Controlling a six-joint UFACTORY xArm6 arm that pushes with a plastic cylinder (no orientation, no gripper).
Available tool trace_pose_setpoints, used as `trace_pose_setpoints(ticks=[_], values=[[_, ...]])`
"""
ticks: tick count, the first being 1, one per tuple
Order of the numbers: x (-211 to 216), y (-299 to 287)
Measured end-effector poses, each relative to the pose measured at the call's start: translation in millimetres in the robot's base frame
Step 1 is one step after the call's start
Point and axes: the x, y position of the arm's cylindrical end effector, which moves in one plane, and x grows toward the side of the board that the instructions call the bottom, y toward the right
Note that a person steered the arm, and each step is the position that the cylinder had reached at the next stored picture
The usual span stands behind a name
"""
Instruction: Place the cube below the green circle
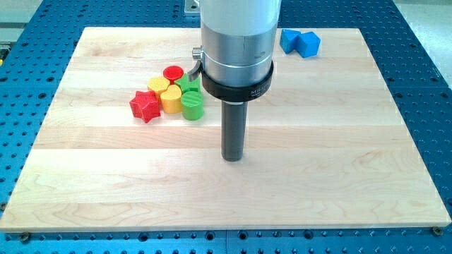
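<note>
our tip [232,158] rests on the bare wooden tabletop [318,176] near the view's middle, touching no block. no jaws on this tool, just a straight dark rod under a silver cylinder, so nothing opens or closes and nothing is held.

the blue cube [308,44] sits near the view's top edge, right of the arm body, well apart from our tip. another blue block [288,39] is just on its left, touching or almost touching; its shape is not clear to us.

cluster of 6 blocks at the view's left-centre, up and left of our tip:
- green circle [192,105], a short cylinder, at the cluster's bottom right, the block nearest our tip but apart from it
- yellow block [171,100] just left of the green circle, touching it, rounded, maybe heart shaped
- red star [145,106] at the far left, touching the yellow block
- second yellow block [159,85] above, shape unclear
- red cylinder [173,73] at the cluster's top
- second green block [186,85] above the green circle, partly hidden by the arm, shape unclear

bare wood lies just under the green circle toward the view's bottom. blue perforated base [424,85] surrounds the tabletop.
</note>
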Motion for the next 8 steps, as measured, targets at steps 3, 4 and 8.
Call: trace_pose_setpoints(ticks=[3, 4, 8], values=[[-76.7, 178.6], [-108.9, 291.5], [-280.4, 217.3]])
